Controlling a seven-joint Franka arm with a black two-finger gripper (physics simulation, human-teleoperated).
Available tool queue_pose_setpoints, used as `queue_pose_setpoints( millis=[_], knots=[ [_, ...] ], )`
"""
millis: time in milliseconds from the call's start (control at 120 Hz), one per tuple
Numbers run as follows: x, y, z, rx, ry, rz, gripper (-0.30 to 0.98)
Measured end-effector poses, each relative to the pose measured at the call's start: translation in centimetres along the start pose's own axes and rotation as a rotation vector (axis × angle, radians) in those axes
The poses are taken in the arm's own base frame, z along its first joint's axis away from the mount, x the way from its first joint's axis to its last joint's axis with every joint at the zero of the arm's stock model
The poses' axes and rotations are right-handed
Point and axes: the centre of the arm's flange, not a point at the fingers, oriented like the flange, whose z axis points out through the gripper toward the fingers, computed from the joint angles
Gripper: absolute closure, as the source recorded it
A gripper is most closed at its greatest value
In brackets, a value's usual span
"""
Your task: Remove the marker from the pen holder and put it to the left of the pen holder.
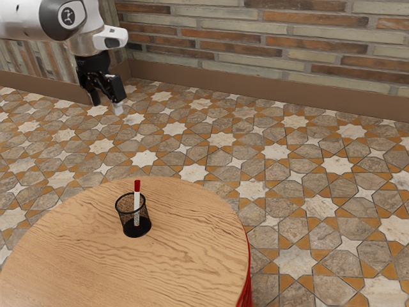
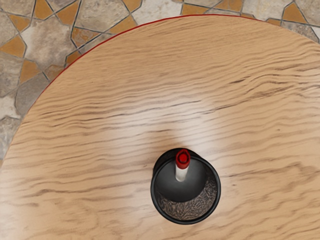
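Exterior view: so the marker (image 1: 137,206) is in the pen holder (image 1: 128,222), standing pretty much upright, red cap (image 1: 137,184) poking up past the rim. Long axis is close to vertical, white barrel running down into the mesh. The arm (image 1: 25,22) comes in from the exterior view's upper left, with the gripper (image 1: 107,106) hanging high up, aimed mostly downward and well apart from the holder. Its two fingers are spread, nothing between them.

Wrist view: looking down at the round wooden counter (image 2: 110,100), you get the marker nearly end-on, cap toward the camera, its white barrel dropping into the dark holder.
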Motion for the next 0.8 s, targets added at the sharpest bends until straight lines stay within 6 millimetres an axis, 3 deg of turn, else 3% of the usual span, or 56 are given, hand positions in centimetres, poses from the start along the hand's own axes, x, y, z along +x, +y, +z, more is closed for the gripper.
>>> queue_pose_setpoints(
  millis=[225, 392, 558, 800],
  knots=[
    [0.6, 0.7, 0.7, -0.011, -0.008, 0.018, 0.0],
    [3.9, 0.0, 8.3, -0.065, -0.118, 0.014, 0.0],
    [4.9, 0.0, 15.7, -0.131, -0.232, 0.004, 0.0],
    [4.4, -0.1, 21.0, -0.161, -0.331, -0.009, 0.0]
  ],
)
